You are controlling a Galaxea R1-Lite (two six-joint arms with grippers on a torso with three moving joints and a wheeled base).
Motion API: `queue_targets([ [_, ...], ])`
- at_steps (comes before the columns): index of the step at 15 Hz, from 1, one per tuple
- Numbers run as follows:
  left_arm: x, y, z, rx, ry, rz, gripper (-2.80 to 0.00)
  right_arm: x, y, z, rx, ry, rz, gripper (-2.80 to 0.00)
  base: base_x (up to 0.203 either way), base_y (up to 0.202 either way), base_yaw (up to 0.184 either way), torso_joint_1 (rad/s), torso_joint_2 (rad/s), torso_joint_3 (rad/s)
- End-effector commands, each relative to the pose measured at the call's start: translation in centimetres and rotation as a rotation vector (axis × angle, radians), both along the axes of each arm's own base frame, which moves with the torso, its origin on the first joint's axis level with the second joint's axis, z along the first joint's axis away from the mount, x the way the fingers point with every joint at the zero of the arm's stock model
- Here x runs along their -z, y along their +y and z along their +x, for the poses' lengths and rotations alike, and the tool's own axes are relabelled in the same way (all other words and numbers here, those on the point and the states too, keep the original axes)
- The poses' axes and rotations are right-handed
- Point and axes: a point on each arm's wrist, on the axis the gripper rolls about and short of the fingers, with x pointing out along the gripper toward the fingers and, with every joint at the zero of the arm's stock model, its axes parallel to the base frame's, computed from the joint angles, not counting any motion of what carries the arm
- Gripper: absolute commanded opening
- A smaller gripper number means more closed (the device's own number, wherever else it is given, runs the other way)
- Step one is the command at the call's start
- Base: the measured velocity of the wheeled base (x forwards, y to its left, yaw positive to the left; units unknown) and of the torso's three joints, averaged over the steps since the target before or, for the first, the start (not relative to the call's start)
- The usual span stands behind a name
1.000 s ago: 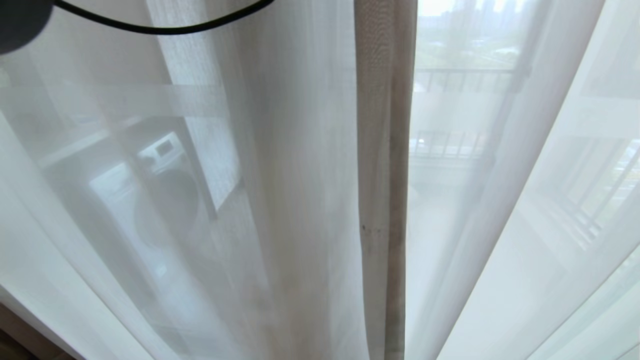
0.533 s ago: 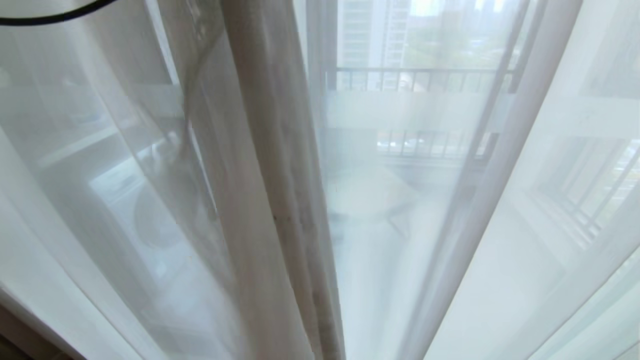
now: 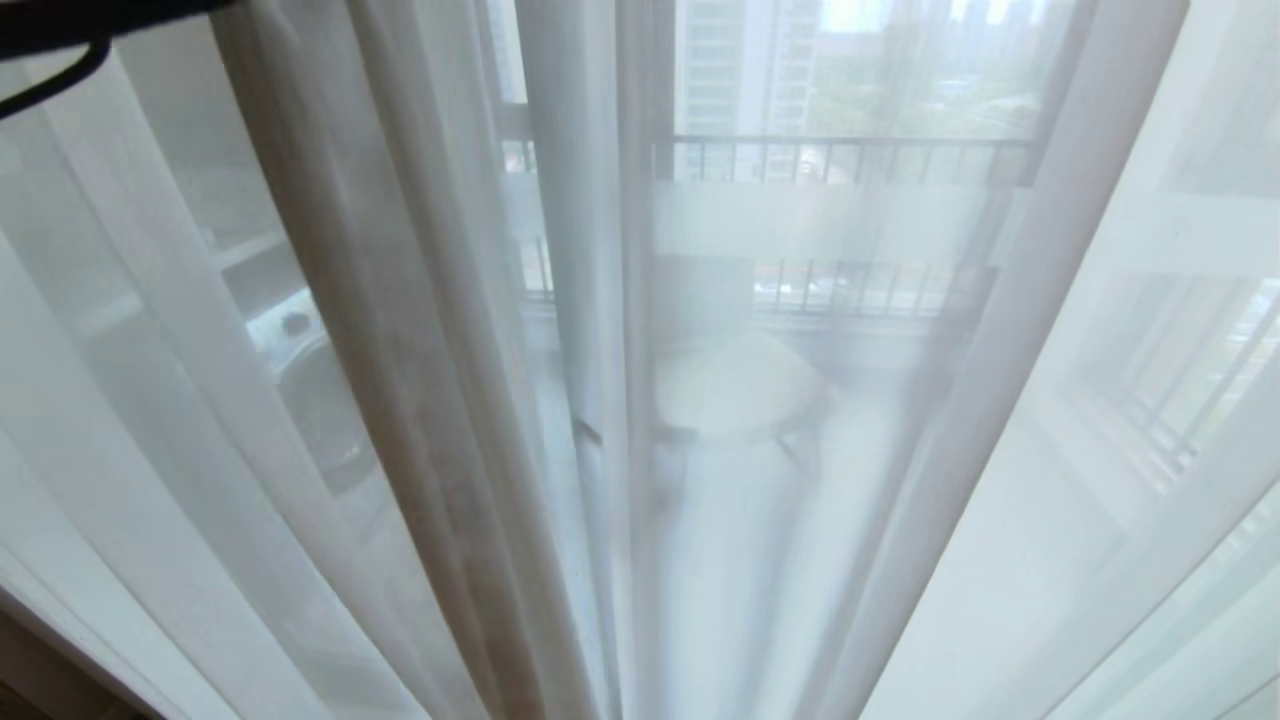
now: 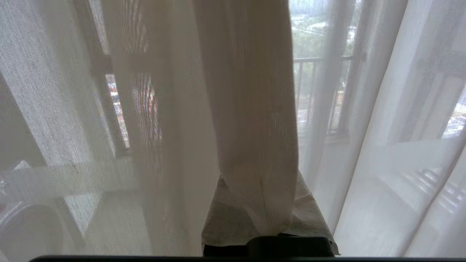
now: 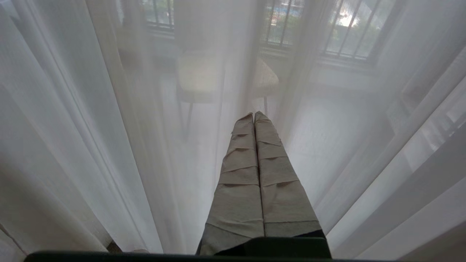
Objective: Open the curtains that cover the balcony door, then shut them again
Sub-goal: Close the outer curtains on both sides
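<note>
- The curtains (image 3: 420,330) fill the whole head view: see-through white sheers on either side, with a thicker beige fold hanging left of centre
- The balcony door (image 3: 640,300) shows through the sheers as a dark upright frame with a frosted pale band across it, and a railing beyond
- The left gripper (image 4: 255,233) is clamped on the beige fold, which drapes over its wrapped fingers; its arm sits at the head view's top left corner
- The right gripper (image 5: 255,120) has its taped fingers pressed together on nothing, pointing at the sheers
- The cloth looks soft, light and apt to slide through a pinch; gathering several pleats at the thick edge should grip best
</note>
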Motion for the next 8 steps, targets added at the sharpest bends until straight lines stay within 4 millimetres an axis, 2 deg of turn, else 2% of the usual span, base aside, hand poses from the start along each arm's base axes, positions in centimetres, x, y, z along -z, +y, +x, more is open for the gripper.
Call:
queue_targets([
  [1,-0.13,0.54,-0.44,-0.003,-0.007,-0.009,-2.80,0.01,0.00,0.00,-0.001,0.000,0.000,-2.80,0.000,0.000,0.000,0.000,0.00,0.000],
  [3,0.04,0.21,-0.15,-0.001,-0.002,-0.002,-2.80,0.01,0.00,0.00,-0.001,0.000,0.000,-2.80,0.000,0.000,0.000,0.000,0.00,0.000],
  [4,0.07,0.10,-0.05,-0.001,-0.002,-0.002,0.00,0.01,0.00,0.00,-0.001,0.000,0.000,-2.80,0.000,0.000,0.000,0.000,0.00,0.000],
  [8,0.03,0.28,-0.25,0.000,-0.004,-0.004,0.00,0.01,0.00,0.00,-0.001,0.000,-0.001,-2.80,0.000,0.000,0.000,0.000,0.00,0.000],
])
